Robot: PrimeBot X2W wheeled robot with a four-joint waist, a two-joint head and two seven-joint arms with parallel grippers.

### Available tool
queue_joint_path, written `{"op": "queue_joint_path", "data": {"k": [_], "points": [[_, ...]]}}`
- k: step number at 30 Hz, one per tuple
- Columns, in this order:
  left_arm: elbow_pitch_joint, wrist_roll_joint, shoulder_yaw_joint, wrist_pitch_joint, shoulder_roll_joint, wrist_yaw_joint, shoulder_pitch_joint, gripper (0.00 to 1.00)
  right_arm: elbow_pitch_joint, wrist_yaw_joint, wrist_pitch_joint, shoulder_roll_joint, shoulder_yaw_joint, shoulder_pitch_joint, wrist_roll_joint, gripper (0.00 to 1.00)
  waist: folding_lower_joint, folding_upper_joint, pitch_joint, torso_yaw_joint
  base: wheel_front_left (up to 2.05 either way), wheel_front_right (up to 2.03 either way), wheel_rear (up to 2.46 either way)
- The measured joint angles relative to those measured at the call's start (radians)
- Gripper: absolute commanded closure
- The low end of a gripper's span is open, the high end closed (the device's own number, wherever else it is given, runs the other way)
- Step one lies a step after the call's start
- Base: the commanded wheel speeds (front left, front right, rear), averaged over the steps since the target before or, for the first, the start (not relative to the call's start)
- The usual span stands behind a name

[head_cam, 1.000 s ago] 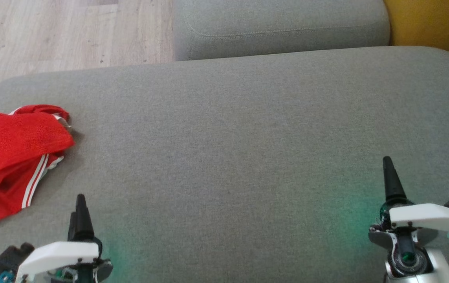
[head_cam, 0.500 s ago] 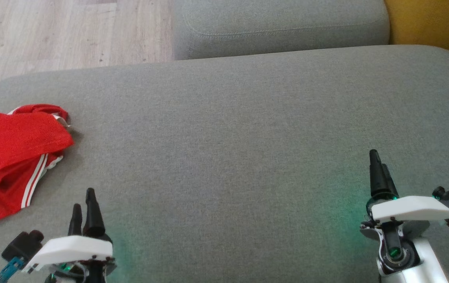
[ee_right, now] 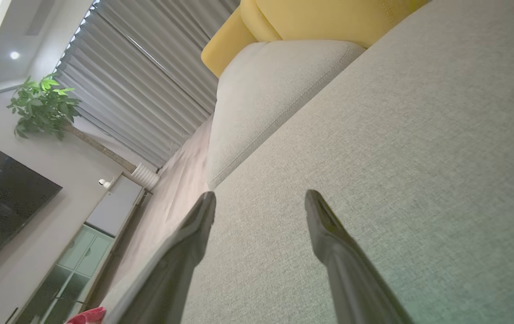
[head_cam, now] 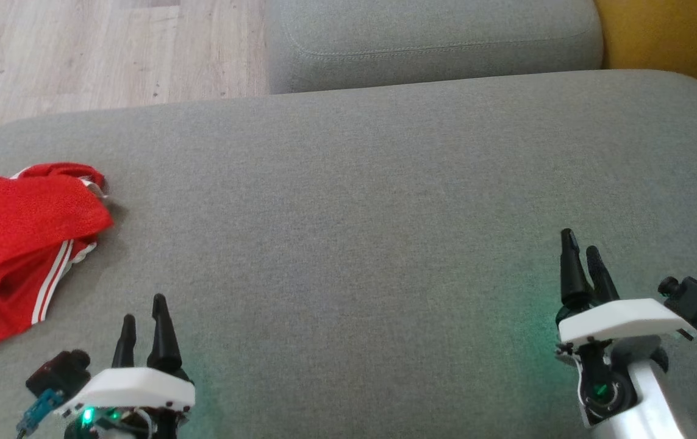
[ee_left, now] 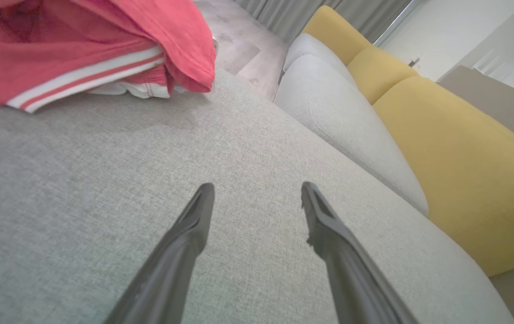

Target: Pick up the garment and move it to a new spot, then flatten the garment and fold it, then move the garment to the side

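The garment (head_cam: 16, 241) is red with white side stripes and lies crumpled at the far left edge of the grey cushion (head_cam: 354, 201). It also fills the top left of the left wrist view as bunched red cloth (ee_left: 81, 49). My left gripper (head_cam: 142, 309) hovers over the cushion at the lower left, a short way right of and nearer than the garment, open with nothing between its fingers (ee_left: 194, 225). My right gripper (head_cam: 579, 242) stands open over bare cushion at the lower right, far from the garment. A sliver of red cloth (ee_right: 87, 316) shows at the bottom of the right wrist view.
A second grey cushion (head_cam: 433, 39) abuts the far side, with a yellow sofa part (head_cam: 671, 36) at the top right. Wooden floor (head_cam: 92, 49) lies beyond the cushion's far left edge. Curtains, a potted plant (ee_right: 43, 108) and a dark screen stand in the room.
Both wrists have turned, so each gripper now shows two separate fingers. The left gripper shifted slightly right, the right gripper slightly left and further out. The garment has not moved.
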Motion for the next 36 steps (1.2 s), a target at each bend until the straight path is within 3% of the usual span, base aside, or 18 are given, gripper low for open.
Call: {"op": "queue_joint_path", "data": {"k": [36], "points": [[0.03,0.423,-0.067,-0.101,0.021,0.089,-0.022,0.0,0.066,0.0,-0.103,0.0,0.046,-0.036,-0.455,0.0,-0.0001,0.0,-0.013,-0.011,0.0,0.0,0.0]]}}
